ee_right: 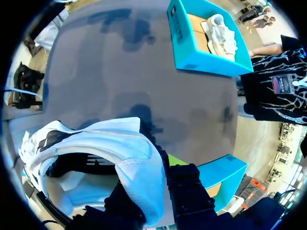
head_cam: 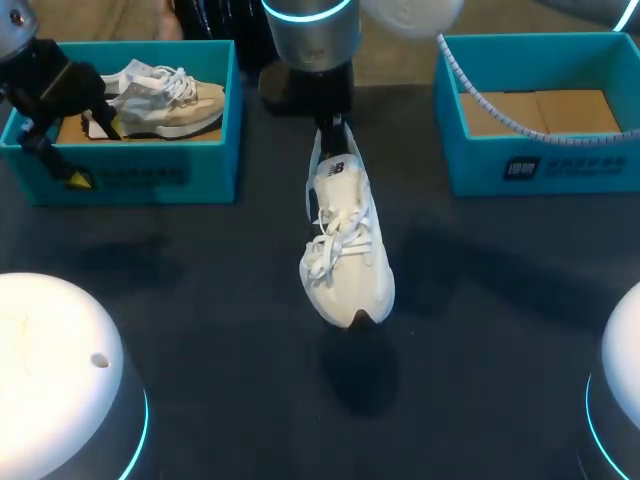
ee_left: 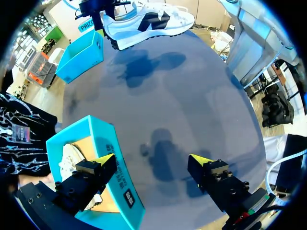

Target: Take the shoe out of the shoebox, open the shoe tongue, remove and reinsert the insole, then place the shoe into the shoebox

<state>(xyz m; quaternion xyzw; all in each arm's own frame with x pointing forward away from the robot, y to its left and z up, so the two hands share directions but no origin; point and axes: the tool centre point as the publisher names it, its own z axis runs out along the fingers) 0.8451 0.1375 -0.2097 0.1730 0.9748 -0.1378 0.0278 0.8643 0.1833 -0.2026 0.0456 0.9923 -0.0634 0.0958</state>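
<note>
A white sneaker [head_cam: 345, 240] hangs about level above the middle of the dark table, clear of it, with its shadow below. My right gripper [head_cam: 330, 128] is shut on its heel; in the right wrist view the heel collar [ee_right: 96, 148] sits pinched between the black fingers of that gripper [ee_right: 158, 191]. The left wrist view shows this sneaker [ee_left: 148, 21] far ahead. My left gripper [head_cam: 97, 155] is open at the left shoebox [head_cam: 140, 175]. One finger is over the box's inside and the other outside its front wall [ee_left: 110, 158]. A beige shoe [head_cam: 165, 100] lies in that box.
A second teal shoebox [head_cam: 540, 160] stands at the back right, with only brown cardboard inside. White rounded arm bases [head_cam: 50, 370] [head_cam: 620, 380] bulge at both front corners. A striped cable [head_cam: 480, 100] drapes over the right box.
</note>
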